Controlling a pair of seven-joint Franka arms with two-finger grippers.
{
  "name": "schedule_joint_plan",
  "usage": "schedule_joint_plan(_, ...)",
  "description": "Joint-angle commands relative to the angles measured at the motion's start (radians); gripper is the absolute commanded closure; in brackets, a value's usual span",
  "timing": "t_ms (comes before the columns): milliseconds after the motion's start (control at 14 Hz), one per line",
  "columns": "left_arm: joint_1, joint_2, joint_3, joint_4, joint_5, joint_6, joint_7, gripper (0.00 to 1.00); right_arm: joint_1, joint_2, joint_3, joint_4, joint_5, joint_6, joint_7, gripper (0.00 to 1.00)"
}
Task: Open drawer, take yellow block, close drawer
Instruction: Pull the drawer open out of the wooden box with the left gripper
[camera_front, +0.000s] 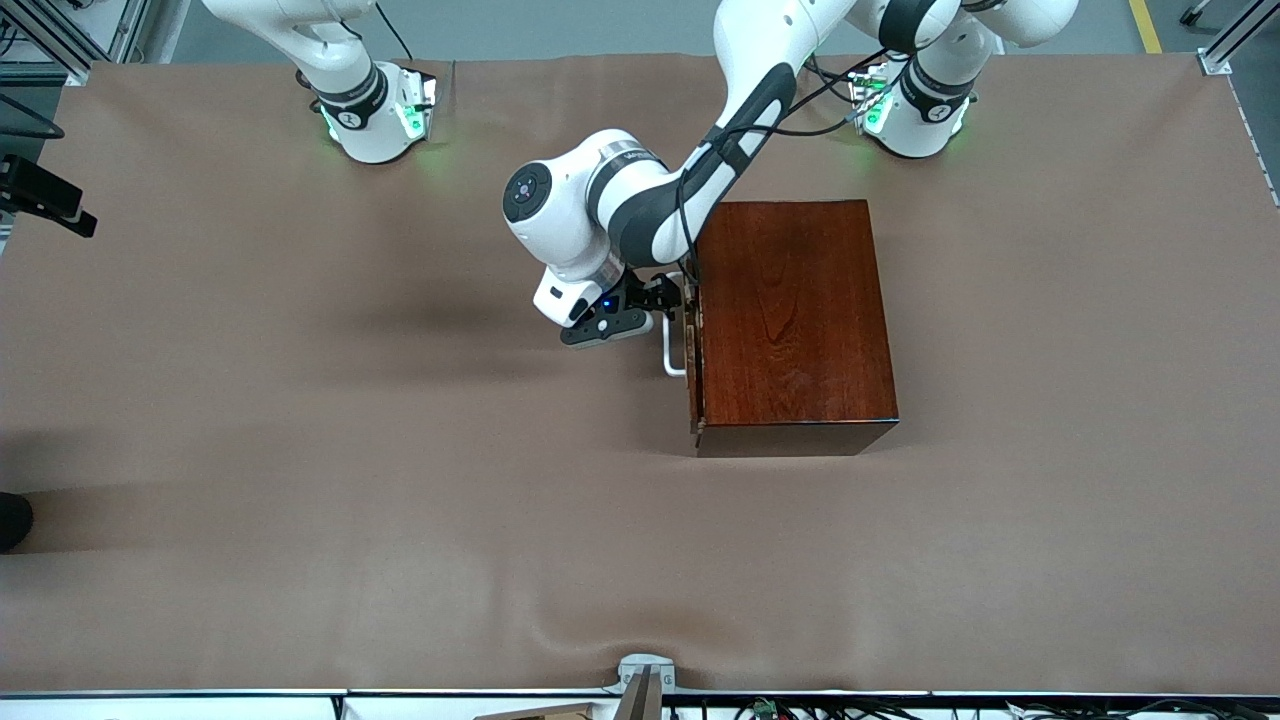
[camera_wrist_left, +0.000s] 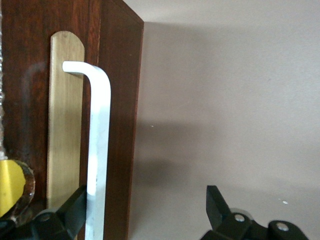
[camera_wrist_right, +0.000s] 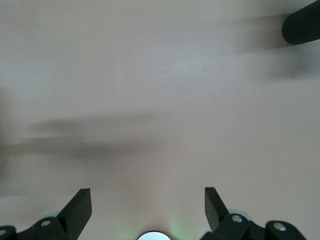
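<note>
Our left pincer (camera_wrist_left: 145, 212) stands apart around the white handle (camera_wrist_left: 98, 150) of the shut drawer (camera_front: 694, 340); this rigid loop is the hold. The right pincer (camera_wrist_right: 148, 210) waits apart over the counter (camera_front: 300, 450). We cannot see the yellow block.

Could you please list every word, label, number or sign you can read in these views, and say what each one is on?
No text can be read in any view.
Left arm's wrist ring: a faint marking, too small to read.
Arm base collars: a small dark mark each, too small to read.
Wooden box, white handle and brass plate: no lettering.
</note>
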Motion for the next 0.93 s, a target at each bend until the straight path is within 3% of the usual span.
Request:
schedule_joint_plan(0,-0.011,0.019,-0.011,0.034,-0.01,0.058,-0.028,0.0,-0.019,0.002,0.012,0.005,-0.011,0.002,-0.009,0.0)
schedule_joint_plan(860,-0.019,0.019,-0.056,0.035,-0.01,0.149,-0.097,0.0,-0.02,0.013,0.012,0.008,-0.016,0.001,-0.009,0.0)
